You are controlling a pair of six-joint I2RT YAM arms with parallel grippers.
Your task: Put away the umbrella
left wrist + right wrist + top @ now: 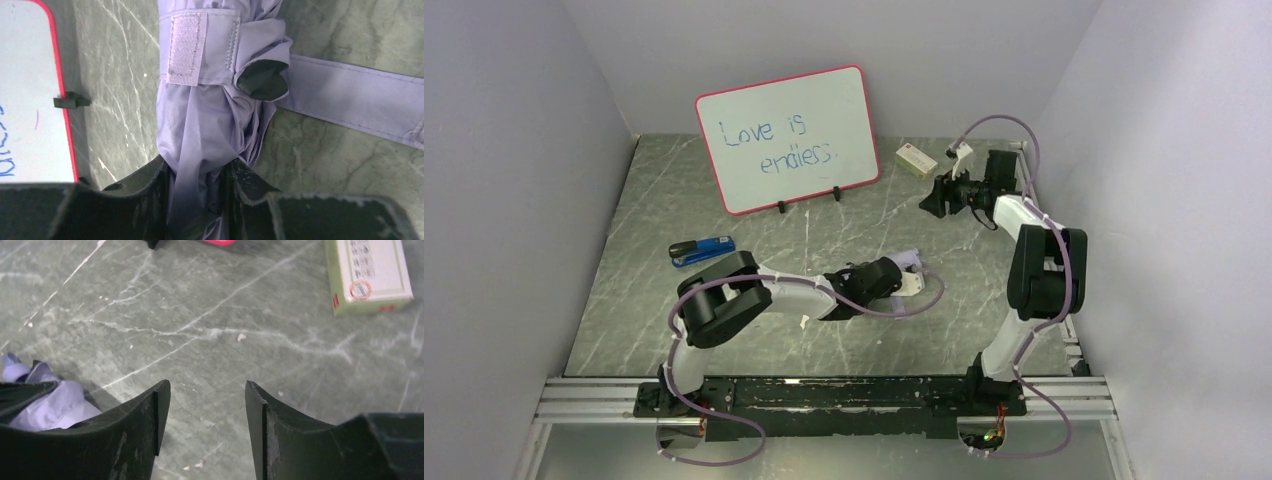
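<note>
Lavender umbrella (200, 125) gripped by left jaws, right jaws open, whiteboard (789, 135) "Love is endless"

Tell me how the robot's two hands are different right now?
The left gripper is squeezed shut on the purple umbrella, but the right gripper is open and holds nothing. The left gripper sits over the middle of the table, while the right gripper is off at the back right, near a small box. Both have two black fingers.
</note>
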